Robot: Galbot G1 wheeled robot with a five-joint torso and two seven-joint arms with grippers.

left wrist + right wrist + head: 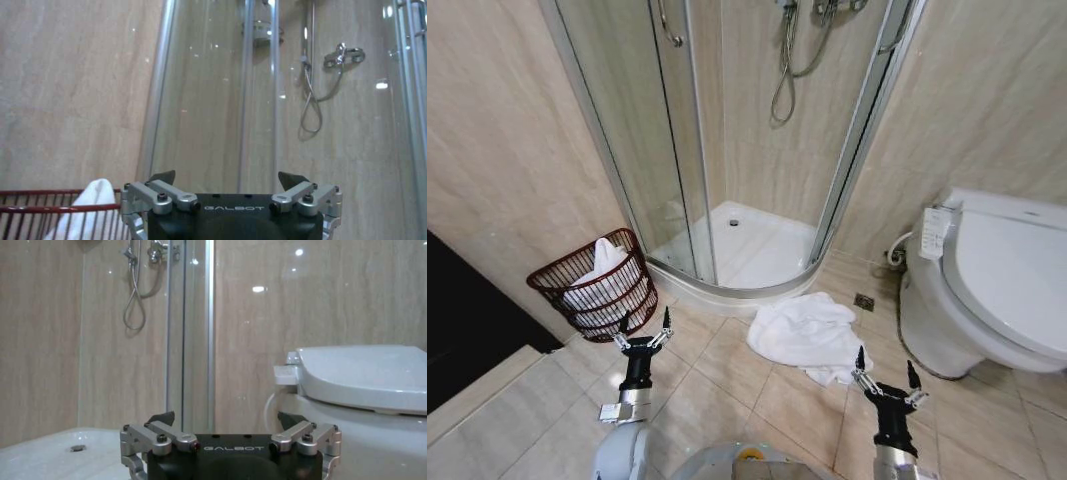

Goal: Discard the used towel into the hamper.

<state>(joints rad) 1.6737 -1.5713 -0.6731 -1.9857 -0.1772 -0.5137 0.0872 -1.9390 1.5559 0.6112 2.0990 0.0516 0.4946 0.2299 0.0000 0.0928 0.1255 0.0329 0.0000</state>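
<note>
towel (805,334) crumpled on floor, hamper (595,286) apart.

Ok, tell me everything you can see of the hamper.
The hamper is a small round basket of dark reddish-brown openwork, wire or wicker, tapering toward its base. It leans tilted against the beige tiled wall, beside the shower enclosure, on the tiled floor. White cloth already lies inside it, poking above the rim. The open left gripper hovers just in front, not touching it.
</note>
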